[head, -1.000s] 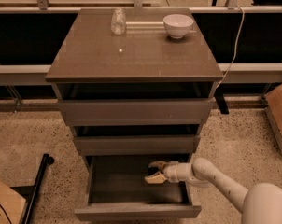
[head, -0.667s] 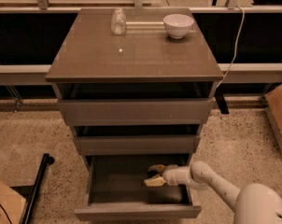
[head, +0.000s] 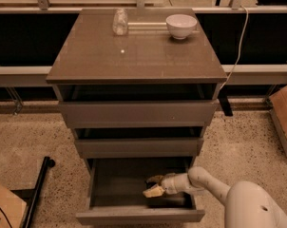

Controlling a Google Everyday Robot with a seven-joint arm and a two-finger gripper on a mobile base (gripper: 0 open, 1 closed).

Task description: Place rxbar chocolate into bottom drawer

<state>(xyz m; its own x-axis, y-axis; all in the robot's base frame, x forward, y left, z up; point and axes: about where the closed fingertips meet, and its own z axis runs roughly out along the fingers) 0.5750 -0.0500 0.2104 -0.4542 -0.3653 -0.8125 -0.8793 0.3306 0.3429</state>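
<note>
The rxbar chocolate is not something we can pick out. Its wrapper is black, and the inside of the bottom drawer is dark around the gripper, so we cannot tell where the bar lies. The gripper is partly open and still opening.

We see a grey-brown cabinet from above and in front. The bottom drawer is pulled out well past the front edge of the worktop. The gripper is inside this drawer, low over its floor and to the right of centre, on the side of the worktop's front right corner. A white arm reaches in over the drawer's right wall from the robot's rounded white body, which fills the lower right of the view.

Above it, the middle drawer and the top drawer each stand out a little, with a dark gap showing behind each front.

On the worktop, a clear glass jar stands near the back edge, left of centre. A white bowl stands upright near the back edge toward the back right corner, well apart from the jar.

Off the worktop's right edge, a white cable hangs down and a cardboard box sits on the speckled floor. Off the left edge, a black pole lies on the floor beside another cardboard box.
</note>
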